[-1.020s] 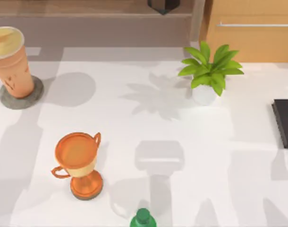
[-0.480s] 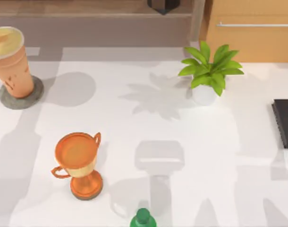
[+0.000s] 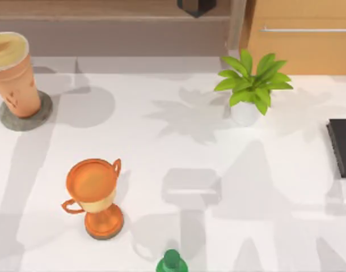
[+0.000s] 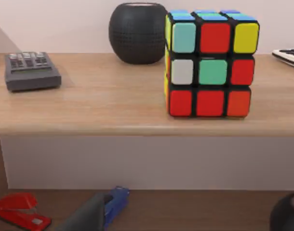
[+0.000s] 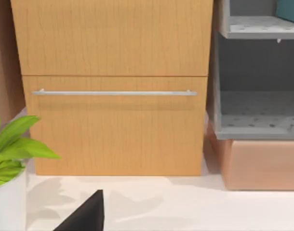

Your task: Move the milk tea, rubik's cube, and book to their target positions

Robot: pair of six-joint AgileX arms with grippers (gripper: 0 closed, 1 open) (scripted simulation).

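Milk tea [image 3: 13, 72] on grey coaster [image 3: 25, 111], bench [image 3: 178, 147] far-left corner.
Cube [image 4: 209, 63] upright on wooden shelf [image 4: 99, 103], beside black speaker [image 4: 137, 32]. Trophy [image 3: 96, 195] left-front. No legible writing. End effector states: cannot tell.

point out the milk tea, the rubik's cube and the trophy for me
milk tea [image 3: 15, 79]: top view, on the orange-tan side of the cup.
rubik's cube [image 4: 212, 72]: left wrist view, on the green centre sticker of the facing side.
trophy [image 3: 92, 180]: top view, inside the orange bowl.
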